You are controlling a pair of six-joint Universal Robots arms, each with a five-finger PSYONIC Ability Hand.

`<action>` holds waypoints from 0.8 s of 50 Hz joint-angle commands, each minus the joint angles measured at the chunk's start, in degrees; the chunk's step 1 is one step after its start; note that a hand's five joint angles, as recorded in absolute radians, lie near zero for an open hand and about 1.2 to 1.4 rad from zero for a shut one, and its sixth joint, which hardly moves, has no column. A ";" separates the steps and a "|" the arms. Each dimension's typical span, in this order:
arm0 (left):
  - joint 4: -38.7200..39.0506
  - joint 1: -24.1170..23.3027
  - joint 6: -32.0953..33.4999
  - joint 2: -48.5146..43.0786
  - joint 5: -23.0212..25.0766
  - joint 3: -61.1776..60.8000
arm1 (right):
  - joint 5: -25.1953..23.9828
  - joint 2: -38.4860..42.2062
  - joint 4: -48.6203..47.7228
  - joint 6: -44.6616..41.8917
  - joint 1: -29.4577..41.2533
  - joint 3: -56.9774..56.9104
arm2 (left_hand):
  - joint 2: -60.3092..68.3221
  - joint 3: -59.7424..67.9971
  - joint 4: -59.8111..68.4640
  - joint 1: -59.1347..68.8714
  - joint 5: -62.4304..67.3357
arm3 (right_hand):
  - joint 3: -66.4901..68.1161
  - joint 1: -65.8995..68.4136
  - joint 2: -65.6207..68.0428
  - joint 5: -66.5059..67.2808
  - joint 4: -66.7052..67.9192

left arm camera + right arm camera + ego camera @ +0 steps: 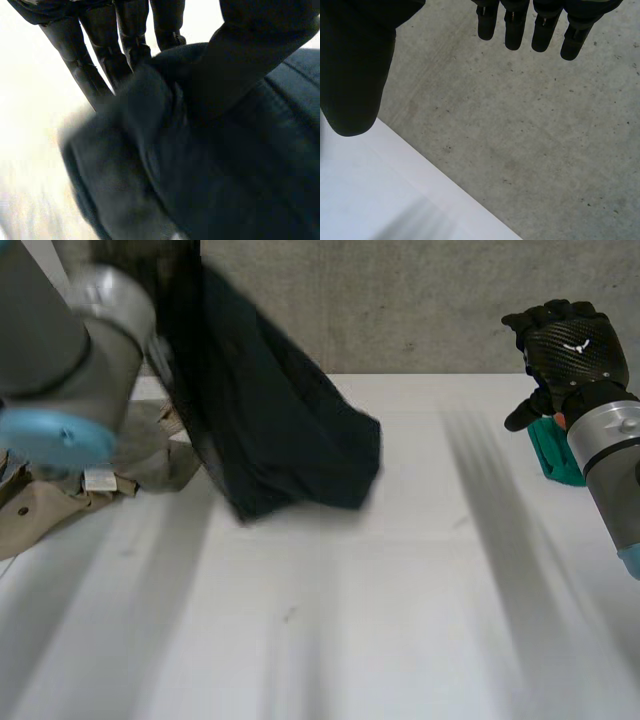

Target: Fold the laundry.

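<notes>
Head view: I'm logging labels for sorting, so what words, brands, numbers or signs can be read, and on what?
No words or numbers are legible.
White tag on the beige garment: too blurred to read.
Right hand: white winged mark on its back, no letters.
Dark garment, pinched by the left hand: no print seen.
</notes>
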 commanded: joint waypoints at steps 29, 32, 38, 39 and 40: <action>-7.03 -11.91 -3.59 -8.60 15.45 -1.95 | -0.57 0.24 1.14 0.28 -3.61 -1.52 | -55.99 -55.69 -56.34 -53.37 -54.60 | -1.87 -2.62 -1.86 -2.70 -1.82; -7.12 -9.89 -3.42 -3.33 10.79 -6.52 | -1.53 -0.02 2.72 0.10 -2.64 -1.52 | -57.16 -56.86 -57.52 -54.54 -55.78 | -1.87 -2.62 -1.86 -2.70 -1.82; -7.12 -4.53 -3.77 6.25 2.36 -18.80 | -6.79 -0.73 8.69 -1.74 0.78 -1.52 | -57.84 -57.54 -58.20 -55.22 -56.45 | -1.87 -2.62 -1.86 -2.70 -1.82; -7.12 -3.74 -3.77 7.22 1.56 -20.49 | -7.86 -0.73 9.49 -2.35 1.48 -1.52 | -57.84 -57.54 -58.20 -55.22 -56.45 | -1.87 -2.62 -1.86 -2.70 -1.82; -7.12 -2.86 -3.77 8.10 0.85 -21.98 | -9.00 -0.55 10.19 -2.97 2.10 -1.52 | -57.84 -57.54 -58.20 -55.22 -56.45 | -1.87 -2.62 -1.86 -2.70 -1.82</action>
